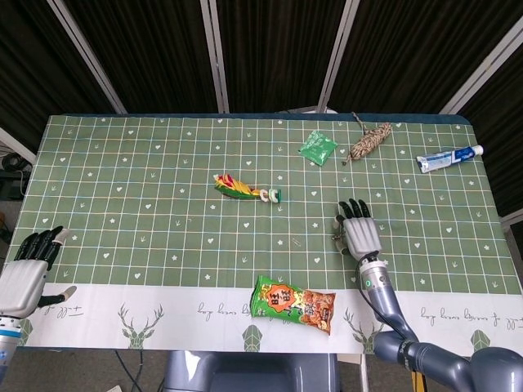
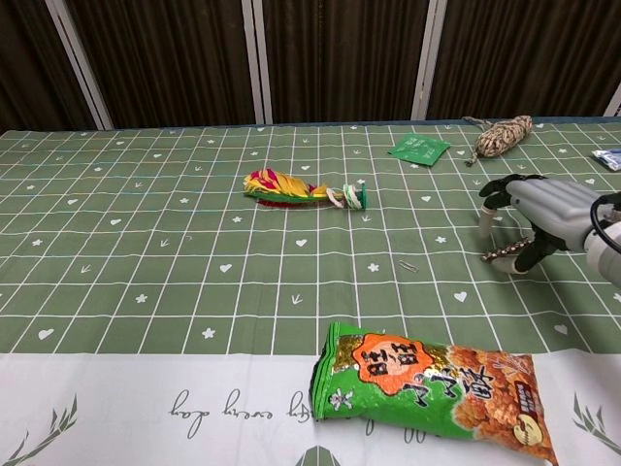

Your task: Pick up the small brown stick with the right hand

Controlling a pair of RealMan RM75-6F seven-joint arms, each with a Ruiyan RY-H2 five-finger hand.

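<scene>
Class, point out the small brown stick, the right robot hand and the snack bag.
small brown stick [image 2: 505, 251], chest view, its middle.
right robot hand [image 2: 543, 206], chest view, its back.
snack bag [image 2: 427, 386], chest view, printed front.

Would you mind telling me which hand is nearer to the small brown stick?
The right hand: its fingers curl around the small brown stick. The left hand sits far off at the table's opposite edge.

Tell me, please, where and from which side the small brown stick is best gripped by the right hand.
Probably around its middle, from above. The small brown stick lies flat on the table, thin and low, so only a pinch across its width gets hold of it. The right hand is above it, fingers curled down on its far side and thumb on its near side.
</scene>
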